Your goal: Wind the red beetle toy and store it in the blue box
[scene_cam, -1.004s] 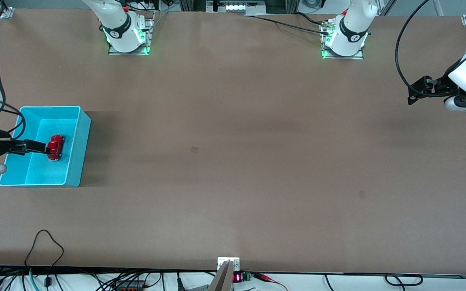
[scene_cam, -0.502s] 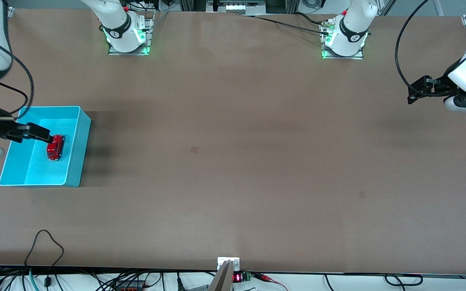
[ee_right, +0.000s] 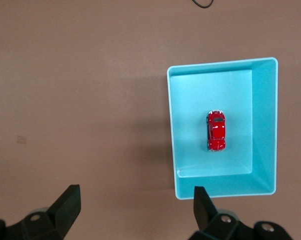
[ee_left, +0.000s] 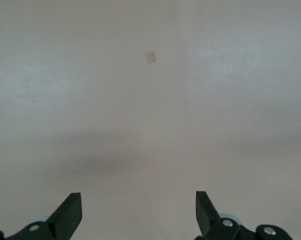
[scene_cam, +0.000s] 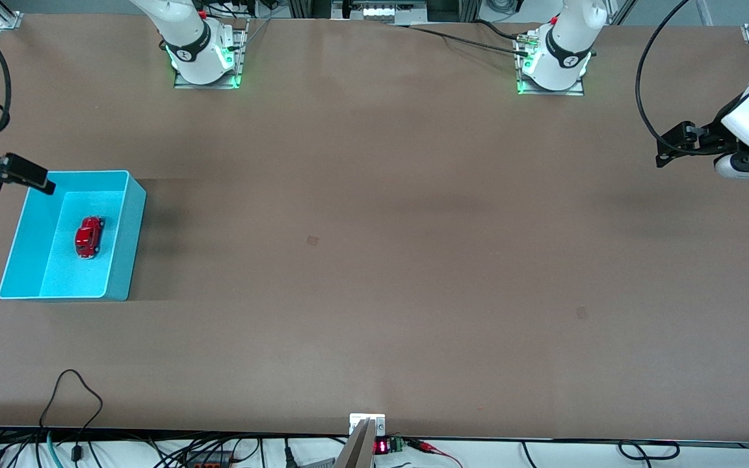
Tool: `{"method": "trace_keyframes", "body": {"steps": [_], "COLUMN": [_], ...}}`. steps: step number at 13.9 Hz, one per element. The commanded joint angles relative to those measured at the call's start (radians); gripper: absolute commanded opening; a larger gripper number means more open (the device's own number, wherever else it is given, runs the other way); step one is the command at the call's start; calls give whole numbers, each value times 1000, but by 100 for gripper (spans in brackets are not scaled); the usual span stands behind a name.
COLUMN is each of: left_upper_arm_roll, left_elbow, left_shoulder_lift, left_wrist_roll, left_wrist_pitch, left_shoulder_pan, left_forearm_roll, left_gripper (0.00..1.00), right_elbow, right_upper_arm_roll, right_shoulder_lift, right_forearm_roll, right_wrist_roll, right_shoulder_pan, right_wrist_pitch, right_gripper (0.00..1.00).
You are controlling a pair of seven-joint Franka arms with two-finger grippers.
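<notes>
- Right claw (scene_cam: 46, 187) of mine is up over the corner of the blue box (scene_cam: 129, 227) that sits toward the arm bases, holding nothing, fingers (ee_right: 66, 204) spread wide with bare table between them.
- Half a second ago that claw was high above the box, and a second ago it was lower, but still well above it. It has since pulled up and out toward the table edge at the right arm's end.
- Red beetle toy (scene_cam: 89, 236) hasn't budged across those frames. It sits on the box floor on its wheels, touching no wall, closer to the wall that faces the table's middle.
- Shape and finish: the car is tiny, rounded and glossy red with a pale bit of trim at one end. The box is a cyan plastic rectangle with tall plain walls, a pale rim, a flat bottom, and is many times the car's size.
- Table (scene_cam: 374, 260) is a matte brown sheet, smooth, with a couple of small darker patches.
- Left claw (scene_cam: 666, 156) is parked over the table edge at the left arm's end, same spot as before, waiting, fingers (ee_left: 69, 211) wide apart and empty.
</notes>
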Motion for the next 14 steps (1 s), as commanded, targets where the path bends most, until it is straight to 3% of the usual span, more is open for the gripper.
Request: {"method": "trace_keyframes", "body": {"steps": [1, 4, 14], "left_upper_arm_roll": [4, 4, 4], "left_elbow": [36, 36, 36], "left_shoulder_lift": [19, 19, 19], "left_wrist_roll": [3, 3, 3], "left_wrist_pitch": [-24, -24, -24], "left_shoulder_pan": [-2, -2, -2], "left_forearm_roll": [-7, -7, -5], "left_gripper": [100, 100, 100], "right_elbow": [-130, -222, -199], "right_upper_arm_roll": [12, 19, 8], "right_shoulder_lift": [-92, -158, -191], "right_forearm_roll": [-27, -124, -108], "right_wrist_roll": [74, 13, -28], "right_shoulder_pan": [13, 54, 42], "right_wrist_pitch": [33, 110, -24], "right_gripper": [100, 100, 100]}}
